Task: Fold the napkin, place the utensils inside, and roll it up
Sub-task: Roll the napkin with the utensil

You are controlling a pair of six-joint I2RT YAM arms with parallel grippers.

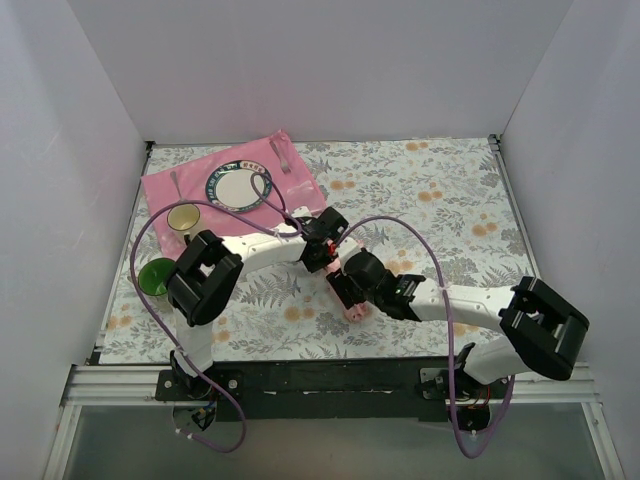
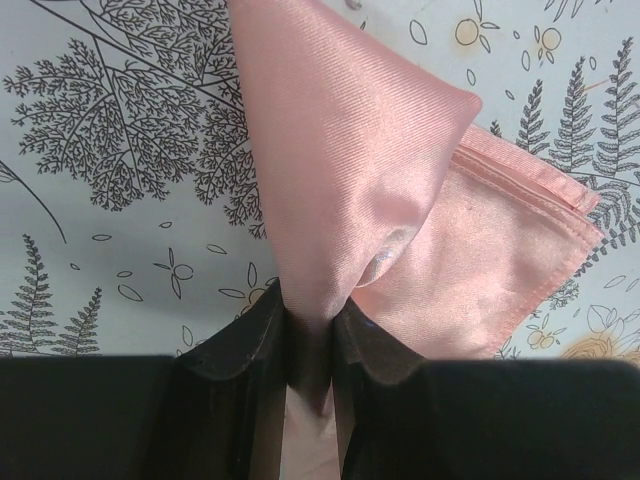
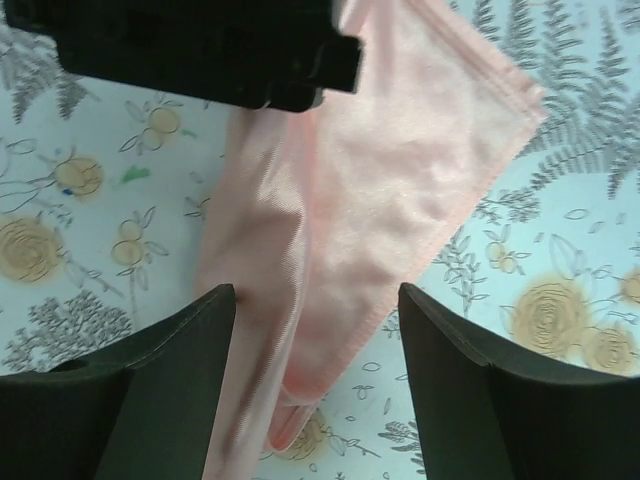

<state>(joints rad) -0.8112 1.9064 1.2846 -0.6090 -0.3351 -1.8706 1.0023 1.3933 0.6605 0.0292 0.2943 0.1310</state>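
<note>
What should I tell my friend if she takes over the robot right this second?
The left gripper: jaws shut, pinching a raised fold of the napkin.
The right gripper: jaws open, one on each side of the napkin, not gripping it.
The napkin is mid-table, near the arms, and looks partly folded, with layered edges showing.
The utensils lie on the hot-pink mat beside the plate, at the far left.
Left to do: finish the fold, put the utensils inside, roll it up.

Plate (image 1: 237, 187) on pink mat (image 1: 155, 192); beige cup (image 1: 184, 219), green cup (image 1: 155, 277) nr
</note>
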